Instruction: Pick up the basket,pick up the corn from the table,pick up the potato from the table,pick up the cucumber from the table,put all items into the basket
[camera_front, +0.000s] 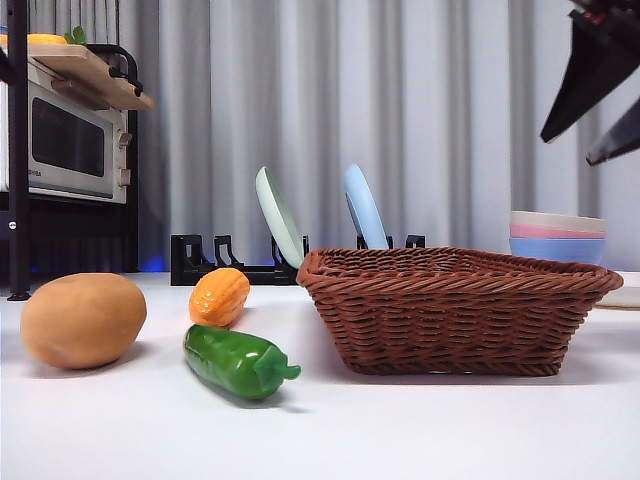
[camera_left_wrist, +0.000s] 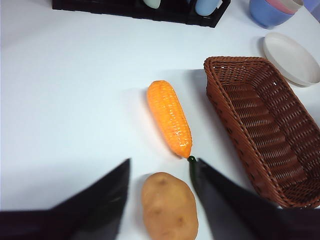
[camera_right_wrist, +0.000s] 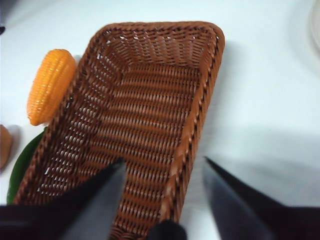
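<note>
Above basket (camera_right_wrist: 145, 115) rim, right gripper (camera_right_wrist: 162, 172) open.

On your table (camera_front: 420, 430), the basket (camera_front: 450, 310) stands at the right. To its left lie the corn (camera_front: 219, 296), farther back, the cucumber (camera_front: 238, 362) in front of it, and the potato (camera_front: 83, 319) farthest left. Behind the basket you have stacked bowls (camera_front: 557, 237) and a plate rack (camera_front: 235, 262).
</note>
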